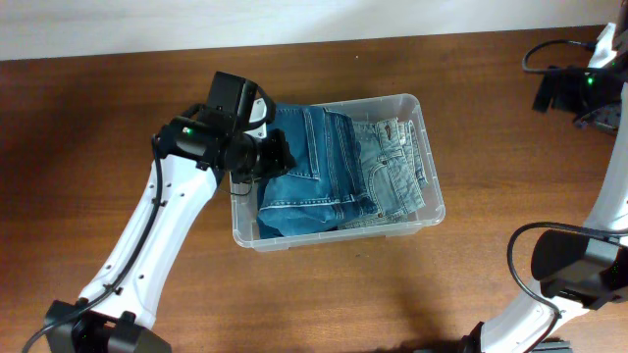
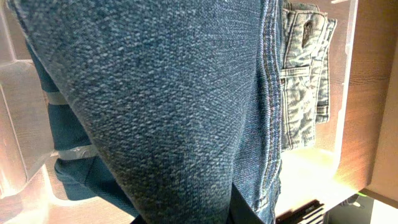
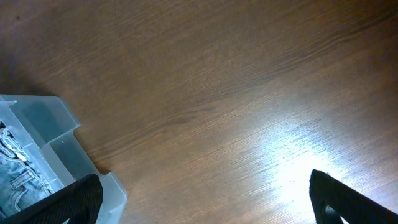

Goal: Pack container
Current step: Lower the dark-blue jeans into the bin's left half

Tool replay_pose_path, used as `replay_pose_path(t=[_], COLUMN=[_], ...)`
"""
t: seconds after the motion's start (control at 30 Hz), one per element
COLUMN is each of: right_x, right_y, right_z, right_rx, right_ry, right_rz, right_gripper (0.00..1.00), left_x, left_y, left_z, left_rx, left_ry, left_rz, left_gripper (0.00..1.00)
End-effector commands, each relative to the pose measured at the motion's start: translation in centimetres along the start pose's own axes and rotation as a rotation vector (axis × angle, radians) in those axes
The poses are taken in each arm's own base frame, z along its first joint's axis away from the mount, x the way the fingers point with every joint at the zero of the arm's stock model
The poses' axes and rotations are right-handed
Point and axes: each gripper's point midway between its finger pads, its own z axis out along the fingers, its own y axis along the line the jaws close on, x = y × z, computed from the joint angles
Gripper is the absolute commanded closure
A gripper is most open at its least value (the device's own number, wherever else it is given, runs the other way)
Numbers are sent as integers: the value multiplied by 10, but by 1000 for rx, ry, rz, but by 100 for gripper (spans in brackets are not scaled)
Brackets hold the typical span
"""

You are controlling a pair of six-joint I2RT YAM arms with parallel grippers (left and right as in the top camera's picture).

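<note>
A: Start overhead. Where is the container (image 1: 324, 235)?

B: In the middle of the surface (image 1: 118, 78), a clear bin on brown wood. Inside it lie dark jeans (image 1: 299, 181), folded and filling the container's left and middle. Light jeans (image 1: 394, 169) lie along its right wall, touching the dark pair.

A: And the arms?

B: The left arm (image 1: 172, 206) reaches over the container's left wall. The left jaws sit on the dark jeans just inside that rim, set narrow and pinching a fold of the denim. The right arm (image 1: 579, 270) stands well to the container's right, with its wrist off beyond the far right corner. From above I cannot read the right jaws.

A: What does the left wrist add?

B: Weave and stitching. Dark denim fills about half the view, so close that it hides the left jaws. Past its seam the light jeans show a pocket and a waistband, and the container's clear wall shows on both sides.

A: And the right wrist?

B: The thing overhead lacks: the right jaws are spread wide with nothing between them. One black finger (image 3: 68, 202) sits low at each side, over bare wood. One corner of the container pokes in at the lower left, with a sliver of light denim behind its wall.
</note>
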Motion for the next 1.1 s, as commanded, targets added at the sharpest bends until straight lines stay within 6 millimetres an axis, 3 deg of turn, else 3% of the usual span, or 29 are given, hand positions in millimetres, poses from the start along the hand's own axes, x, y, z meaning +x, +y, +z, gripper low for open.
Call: replay_pose_path(t=[0.0,0.07,0.27,0.3,0.33,0.37,0.43,0.57,0.63,0.73,0.77,0.83,0.87,1.07], right_x=[0,0,0,0,0,0,0,0,0,0,0,0,0,0], right_y=[-2,-2,-2,-2,-2,-2,-2,-2,-2,-2,-2,-2,-2,-2], right_z=[-4,-4,-4,-4,-4,-4,-4,-4,-4,-4,-4,-4,-4,-4], right_rx=[11,11,11,11,11,11,11,11,11,11,11,11,11,11], right_ry=[-12,-12,-12,-12,-12,-12,-12,-12,-12,-12,-12,-12,-12,-12], right_rz=[5,5,5,5,5,5,5,5,5,5,5,5,5,5], right_gripper=[2,2,2,1,1,1,1,1,1,1,2,2,1,2], left_x=[1,0,-10,-11,-11,-11,-11,-20,-27,-37,-38,-38,-35,-4], left_y=[-7,1,39,42,43,43,43,48,44,32,29,25,24,39], left_z=[-16,-16,-22,-23,-23,-23,-23,-29,-35,-46,-48,-50,-49,-38], left_rx=[14,-32,-252,-270,-277,-277,-277,-319,-321,-300,-295,-290,-291,-411], left_ry=[-32,-42,-105,-112,-114,-114,-114,-157,-183,-224,-233,-235,-227,-108], left_rz=[53,76,92,94,102,102,102,108,130,145,150,158,161,182], left_gripper=[99,92,85,76,41,26,15,14,17,34,45,85,98,99])
